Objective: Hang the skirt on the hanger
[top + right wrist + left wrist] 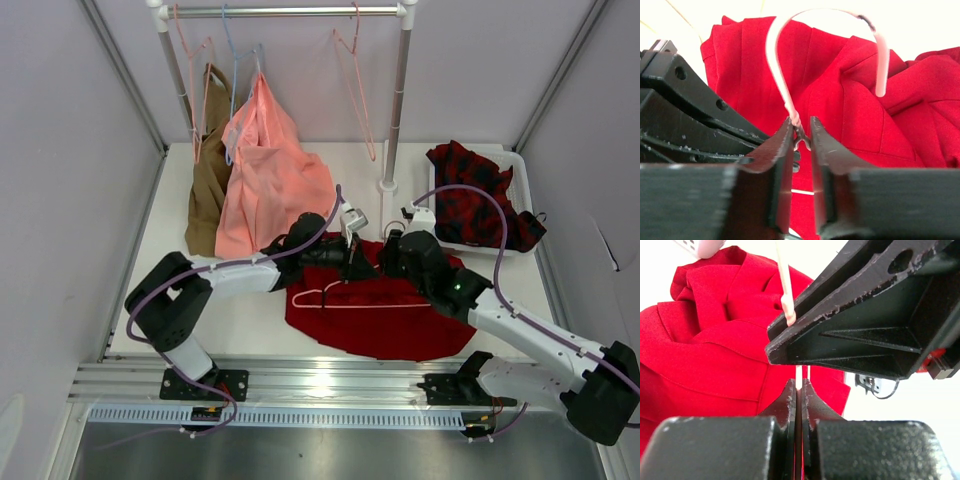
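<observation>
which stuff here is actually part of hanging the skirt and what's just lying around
Part of the job: deep-red skirt; pale-pink hanger lying on it; left gripper and right gripper, both at its hook end.
Just lying about: salmon-pink garment; brown garment; checked garment in the white bin; spare hanger on the rail.

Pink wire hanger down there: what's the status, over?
Left jaws shut on thin pale-pink wire hanger; right jaws slightly open around its neck. Hanger lies atop plain deep-red fabric skirt. Nothing blocking.
</observation>
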Tool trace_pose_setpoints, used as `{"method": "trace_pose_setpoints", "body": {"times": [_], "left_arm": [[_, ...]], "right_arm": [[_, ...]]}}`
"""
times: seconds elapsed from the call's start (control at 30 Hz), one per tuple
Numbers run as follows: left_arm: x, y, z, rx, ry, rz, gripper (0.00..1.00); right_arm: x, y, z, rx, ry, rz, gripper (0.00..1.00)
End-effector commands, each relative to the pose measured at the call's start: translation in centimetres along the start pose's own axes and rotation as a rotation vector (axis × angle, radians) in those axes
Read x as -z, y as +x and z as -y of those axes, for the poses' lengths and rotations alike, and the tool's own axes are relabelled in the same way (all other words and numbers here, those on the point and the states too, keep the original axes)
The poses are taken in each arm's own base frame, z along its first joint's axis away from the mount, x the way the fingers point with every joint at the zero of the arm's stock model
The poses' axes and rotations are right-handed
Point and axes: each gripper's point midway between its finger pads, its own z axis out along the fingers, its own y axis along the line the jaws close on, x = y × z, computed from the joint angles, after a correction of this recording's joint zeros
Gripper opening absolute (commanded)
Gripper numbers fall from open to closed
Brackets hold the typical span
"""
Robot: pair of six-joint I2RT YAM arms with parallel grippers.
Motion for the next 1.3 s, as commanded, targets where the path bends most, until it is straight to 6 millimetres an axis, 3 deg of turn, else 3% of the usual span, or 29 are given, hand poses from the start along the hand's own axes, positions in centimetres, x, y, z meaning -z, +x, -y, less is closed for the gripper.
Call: {"method": "trace_pose_setpoints", "body": {"times": [0.0,0.13,0.23,0.27,0.33,0.57,0.77,0.87,1.03,1.27], "left_arm": [[0.4,-2.5,2.7,-0.100,0.012,0.121,0.00],[0.8,-2.4,2.5,-0.098,-0.024,0.156,0.00],[1.2,-2.0,2.1,-0.092,-0.050,0.165,0.00],[1.5,-2.5,2.1,-0.098,-0.066,0.191,0.00],[2.0,-2.0,1.8,-0.086,-0.090,0.203,0.00],[4.8,-3.6,2.4,-0.097,-0.168,0.295,0.00],[7.8,-5.9,5.5,-0.129,-0.121,0.410,0.00],[8.2,-6.1,6.0,-0.136,-0.114,0.402,0.00],[8.3,-6.9,6.5,-0.147,-0.100,0.419,0.00],[11.3,-10.3,7.6,-0.154,-0.103,0.537,0.00]], "right_arm": [[1.0,-2.7,-1.0,-0.028,-0.039,0.088,0.31],[1.3,-3.0,-1.2,-0.011,-0.043,0.077,0.59],[1.6,-3.1,-1.2,-0.009,-0.037,0.072,0.67],[1.8,-3.3,-1.0,-0.012,-0.031,0.076,0.76],[2.2,-3.5,-0.7,-0.015,-0.017,0.080,0.82],[5.4,-7.2,0.2,-0.055,0.045,0.146,0.87],[7.6,-10.2,0.5,-0.068,0.077,0.197,0.87],[8.4,-11.1,1.3,-0.078,0.112,0.223,0.88],[8.7,-11.9,4.8,-0.093,0.238,0.229,0.89],[10.2,-13.8,5.8,-0.098,0.259,0.241,0.88]]}}
